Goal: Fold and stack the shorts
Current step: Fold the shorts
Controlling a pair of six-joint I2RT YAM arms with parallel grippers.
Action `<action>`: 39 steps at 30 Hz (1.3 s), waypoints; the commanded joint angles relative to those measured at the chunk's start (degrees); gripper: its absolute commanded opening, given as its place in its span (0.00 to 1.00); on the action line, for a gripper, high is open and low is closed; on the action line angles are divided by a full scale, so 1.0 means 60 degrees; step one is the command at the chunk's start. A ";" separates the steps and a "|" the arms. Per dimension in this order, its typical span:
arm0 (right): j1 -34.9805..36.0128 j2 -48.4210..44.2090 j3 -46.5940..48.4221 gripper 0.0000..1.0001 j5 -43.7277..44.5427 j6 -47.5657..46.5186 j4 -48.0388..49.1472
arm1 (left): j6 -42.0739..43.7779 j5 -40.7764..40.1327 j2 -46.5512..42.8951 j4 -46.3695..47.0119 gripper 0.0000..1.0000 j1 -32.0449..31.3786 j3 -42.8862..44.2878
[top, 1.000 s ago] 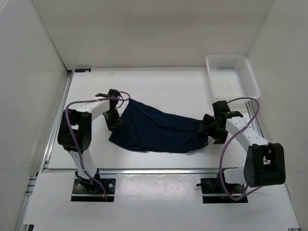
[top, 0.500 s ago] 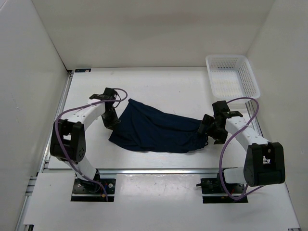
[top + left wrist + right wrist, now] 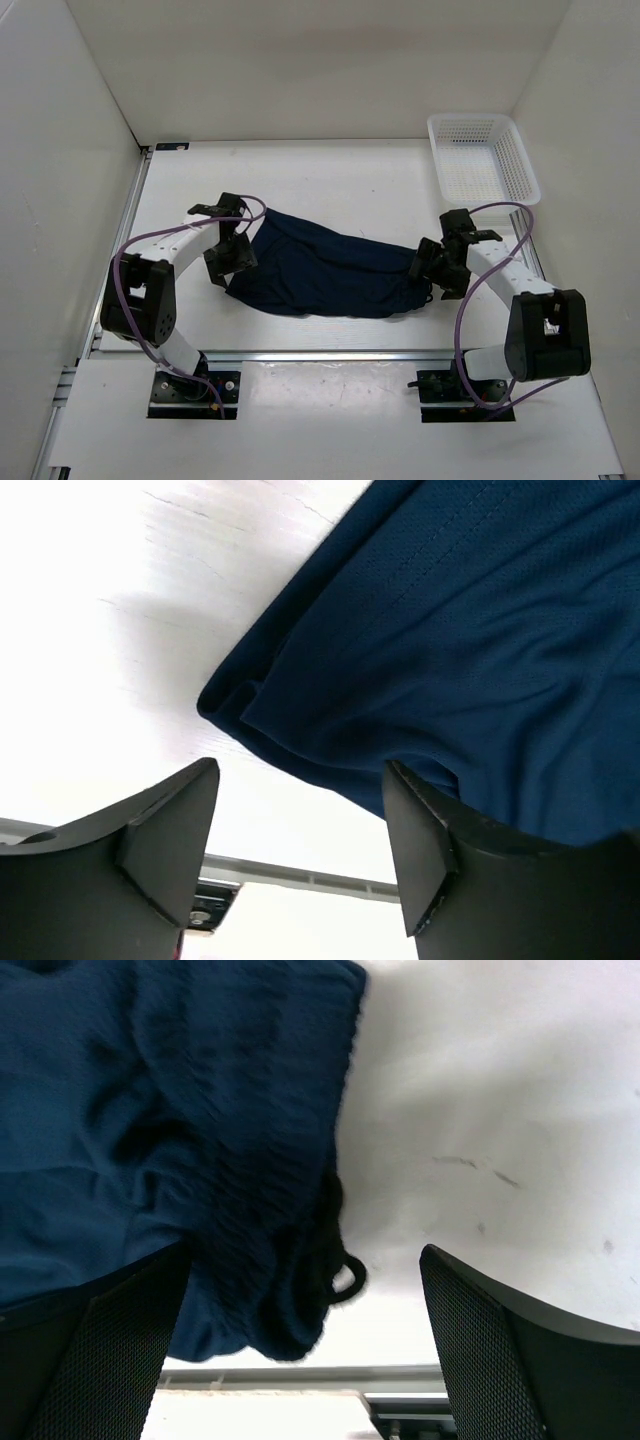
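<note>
The dark navy shorts (image 3: 330, 268) lie spread flat across the middle of the table, with the waistband end to the right. My left gripper (image 3: 231, 262) is at their left edge, open. In the left wrist view its jaws (image 3: 300, 785) stand apart over bare table, with a folded corner of the shorts (image 3: 460, 630) just beyond the fingertips. My right gripper (image 3: 433, 271) is at the right end, open. In the right wrist view the jaws (image 3: 305, 1260) straddle the gathered waistband (image 3: 240, 1160) and a dark drawstring loop (image 3: 345, 1280) without gripping them.
A white mesh basket (image 3: 483, 155) stands at the back right corner. An aluminium rail (image 3: 320, 354) runs along the table's near edge, on the near side of both grippers. White walls enclose the left, back and right sides.
The left arm's elbow swung outward and its gripper shifted slightly toward the near edge, and its jaws have opened. The shorts and the right arm have barely moved.
</note>
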 commanded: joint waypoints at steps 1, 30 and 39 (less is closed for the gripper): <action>-0.0053 0.0417 -0.0231 1.00 -0.0497 0.0042 0.0643 | -0.0025 -0.0067 -0.0111 0.0052 0.78 -0.0023 0.0366; 0.0517 0.1283 0.2678 0.00 0.2695 -0.0719 -0.0833 | -0.0726 0.0899 0.3272 0.0799 0.62 -0.0637 0.1922; 0.1922 0.1722 0.5171 0.00 0.4160 -0.1144 -0.2781 | -0.1168 0.0930 0.2087 0.1005 0.65 -0.1033 0.1041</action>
